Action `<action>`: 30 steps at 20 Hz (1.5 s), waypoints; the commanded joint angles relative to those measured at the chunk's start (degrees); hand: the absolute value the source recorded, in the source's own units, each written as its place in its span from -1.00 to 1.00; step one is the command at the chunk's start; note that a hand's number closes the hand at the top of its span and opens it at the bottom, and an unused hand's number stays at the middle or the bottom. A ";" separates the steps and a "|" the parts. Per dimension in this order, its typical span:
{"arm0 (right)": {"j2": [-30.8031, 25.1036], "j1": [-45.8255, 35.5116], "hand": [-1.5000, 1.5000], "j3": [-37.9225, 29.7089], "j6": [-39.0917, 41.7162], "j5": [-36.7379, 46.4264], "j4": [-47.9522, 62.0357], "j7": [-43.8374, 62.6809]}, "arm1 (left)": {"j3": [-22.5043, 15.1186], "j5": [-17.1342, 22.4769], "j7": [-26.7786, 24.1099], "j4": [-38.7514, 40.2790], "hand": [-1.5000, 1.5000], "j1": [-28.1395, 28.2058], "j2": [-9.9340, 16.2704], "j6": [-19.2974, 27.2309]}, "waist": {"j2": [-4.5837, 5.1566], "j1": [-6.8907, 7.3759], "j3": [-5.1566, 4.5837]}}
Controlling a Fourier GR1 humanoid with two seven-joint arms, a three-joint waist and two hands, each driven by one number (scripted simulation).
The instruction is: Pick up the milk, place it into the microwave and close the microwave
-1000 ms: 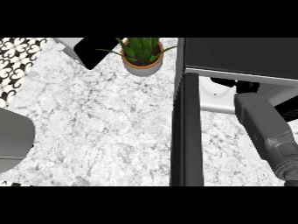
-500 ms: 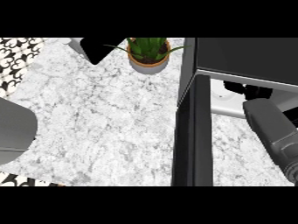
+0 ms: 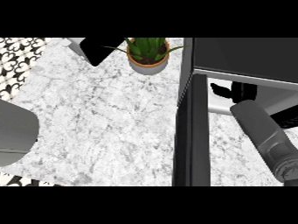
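Observation:
The microwave [image 3: 254,59] stands at the right with its door [image 3: 191,131] swung open, seen edge-on as a black upright bar. My right forearm [image 3: 267,138] reaches up from the lower right into the white cavity. Only part of my right hand [image 3: 236,91] shows as black shapes just under the microwave's top edge, so its grip is hidden. I see no milk anywhere; it may be behind the hand or under the microwave's top. A grey object stands at the left edge, with my left arm out of the picture.
A potted green plant [image 3: 148,54] sits at the back of the marble counter [image 3: 99,122], just left of the microwave. A dark object [image 3: 99,48] lies beside it at the back. Patterned tiles [image 3: 9,57] show at the far left.
The view has shifted slightly, so the plant and door sit a little further right. My right forearm has stayed reaching into the microwave, with its hand slightly lower under the top edge.

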 commanded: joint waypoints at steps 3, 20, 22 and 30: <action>2.36 -1.56 -1.00 -0.11 6.14 -0.16 -0.17 -0.36 | 0.21 0.06 -0.06 0.71 -1.00 -0.74 -0.57 0.12 | 0.11 -0.13 0.53; 6.11 3.65 -1.00 -9.70 27.28 -10.26 -6.24 -12.43 | 0.03 -0.57 -1.19 0.38 -1.00 0.58 0.06 -0.91 | -1.41 -4.07 0.44; 5.89 5.85 -1.00 -11.14 31.73 -11.91 -6.91 -15.54 | 0.47 -0.67 -1.17 0.59 -1.00 0.15 -0.45 -0.27 | -1.84 -5.24 0.38; 8.61 13.18 -1.00 -13.14 37.84 -14.03 -6.32 -23.95 | -2.58 -2.86 1.79 -4.69 -1.00 3.24 -0.59 2.86 | -2.51 -6.31 0.30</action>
